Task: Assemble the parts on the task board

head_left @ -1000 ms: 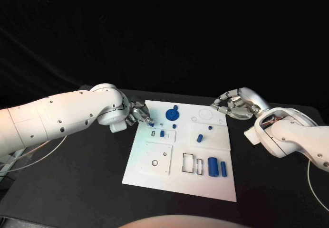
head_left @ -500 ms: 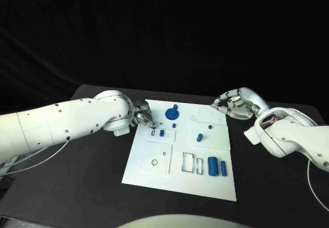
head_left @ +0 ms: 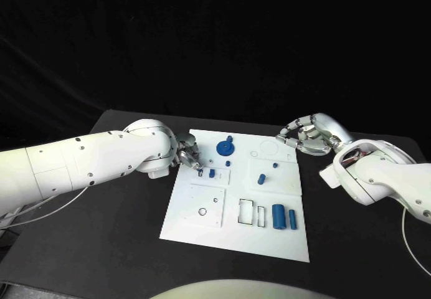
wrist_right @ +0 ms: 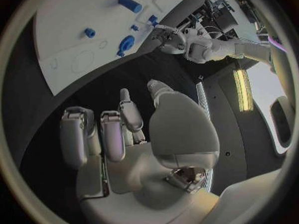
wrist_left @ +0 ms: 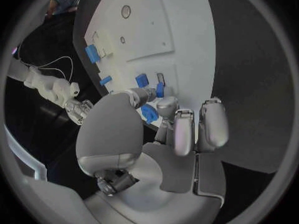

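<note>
The white task board (head_left: 269,240) lies mid-table. My left hand (head_left: 189,156) hovers over its far left corner, with its fingertips down at the board beside a small slot (head_left: 199,175). It appears to pinch a small blue part (wrist_left: 160,89) between thumb and finger. A blue gear (head_left: 225,148) stands just right of that hand. A short blue part (head_left: 212,174) stands next to the slot. My right hand (head_left: 308,138) hangs off the board's far right corner, fingers curled, holding nothing.
Two blue cylinders (head_left: 279,217) lie at the board's near right beside empty rectangular slots (head_left: 247,213). Another blue part (head_left: 261,180) sits mid-board, with small pegs (head_left: 274,166) farther back. A square plate with a round hole (head_left: 202,212) occupies the near left. Black table surrounds the board.
My left hand has moved only slightly, still over the board's far left corner. The right hand has barely moved.
</note>
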{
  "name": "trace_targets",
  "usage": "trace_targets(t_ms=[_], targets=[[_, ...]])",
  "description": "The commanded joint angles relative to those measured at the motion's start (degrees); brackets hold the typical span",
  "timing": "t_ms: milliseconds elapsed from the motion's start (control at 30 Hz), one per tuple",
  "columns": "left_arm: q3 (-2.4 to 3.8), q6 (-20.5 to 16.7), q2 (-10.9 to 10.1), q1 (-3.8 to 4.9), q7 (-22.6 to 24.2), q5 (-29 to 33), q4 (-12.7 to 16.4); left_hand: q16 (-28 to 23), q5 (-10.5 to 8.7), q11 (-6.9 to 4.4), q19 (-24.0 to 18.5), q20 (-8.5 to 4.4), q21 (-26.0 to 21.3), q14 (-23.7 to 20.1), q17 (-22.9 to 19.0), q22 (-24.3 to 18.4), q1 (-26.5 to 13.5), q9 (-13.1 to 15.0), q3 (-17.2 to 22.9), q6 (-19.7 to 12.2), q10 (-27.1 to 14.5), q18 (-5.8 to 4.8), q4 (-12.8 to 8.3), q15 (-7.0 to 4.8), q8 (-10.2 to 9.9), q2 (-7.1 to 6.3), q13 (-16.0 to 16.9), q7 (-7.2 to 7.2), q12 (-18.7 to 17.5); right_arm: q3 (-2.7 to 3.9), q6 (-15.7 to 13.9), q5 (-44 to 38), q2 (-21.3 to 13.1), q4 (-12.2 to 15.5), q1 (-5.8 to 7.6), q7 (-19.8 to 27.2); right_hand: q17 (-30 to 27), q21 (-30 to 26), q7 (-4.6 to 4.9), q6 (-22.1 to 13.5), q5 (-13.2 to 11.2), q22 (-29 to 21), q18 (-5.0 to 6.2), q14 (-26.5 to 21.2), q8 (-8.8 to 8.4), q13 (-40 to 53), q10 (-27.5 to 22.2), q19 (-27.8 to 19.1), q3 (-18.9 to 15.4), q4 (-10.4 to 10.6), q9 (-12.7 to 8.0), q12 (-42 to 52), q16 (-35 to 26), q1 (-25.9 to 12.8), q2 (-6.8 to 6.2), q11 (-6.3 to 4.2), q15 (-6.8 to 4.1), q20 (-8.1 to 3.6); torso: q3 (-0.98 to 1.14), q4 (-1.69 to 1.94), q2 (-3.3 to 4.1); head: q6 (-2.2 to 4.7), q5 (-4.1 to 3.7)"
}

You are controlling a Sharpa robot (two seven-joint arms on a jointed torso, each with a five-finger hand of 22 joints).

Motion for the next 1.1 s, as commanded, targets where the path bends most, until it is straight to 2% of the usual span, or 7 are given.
trace_targets(t_ms=[33, 700, 1100], targets=[[-0.01, 2.56, 0.14, -0.03, -0.44, -0.96, 0.14, 0.40, 0.16, 0.06, 0.24, -0.03, 0.22, 4.74, 10.61, 0.16, -0.60, 4.89, 9.22, 0.33, 0.41, -0.64, -8.81, -0.45, 0.27, 0.13, 0.07, -0.74, 0.32, 0.00, 0.75, -0.15, 0.02, 0.07, -0.03, 0.38, 3.88, -0.35, 0.00, -0.30, 0.18, 9.62, 0.86, 3.39, 0.35, -0.06, -0.30, 1.21, -0.22, -0.15, 0.05, -0.11, -0.27, 0.37, -0.03, -0.17, -0.38, -0.45, -0.04, 0.04, -0.03, -0.08, 0.07], [-0.12, 4.47, 0.34, -0.12, -0.71, -0.45, 0.24, 0.56, 0.21, -0.02, 0.37, -0.07, 0.34, 4.81, 10.93, 0.41, -0.92, 4.86, 9.69, 0.45, 0.62, -0.69, -9.08, -0.52, 0.54, -0.02, 0.38, -0.83, 0.60, 0.00, 0.80, -0.15, -0.01, 0.05, -0.03, 0.35, 3.94, -0.40, -0.01, -0.26, 0.44, 9.60, 0.87, 3.41, 0.43, -0.09, -0.32, 1.20, -0.34, -0.06, 0.06, -0.13, -0.26, 0.50, 0.03, -0.18, -0.39, -0.46, -0.04, 0.00, 0.02, -0.31, 0.04], [-0.18, 3.29, 0.53, -0.23, -0.75, -0.15, 0.41, 0.66, 0.24, -0.07, 0.38, -0.10, 0.37, 4.87, 11.17, 0.46, -1.12, 4.84, 9.95, 0.55, 0.75, -0.70, -9.20, -0.55, 0.70, -0.05, 0.54, -0.88, 0.74, 0.00, 0.77, -0.15, 0.00, 0.03, -0.03, 0.38, 3.94, -0.40, -0.01, -0.26, 0.44, 9.60, 0.87, 3.41, 0.43, -0.09, -0.32, 1.20, -0.34, -0.06, 0.06, -0.13, -0.26, 0.50, 0.03, -0.18, -0.39, -0.46, -0.04, 0.04, 0.00, -0.30, 0.01]])
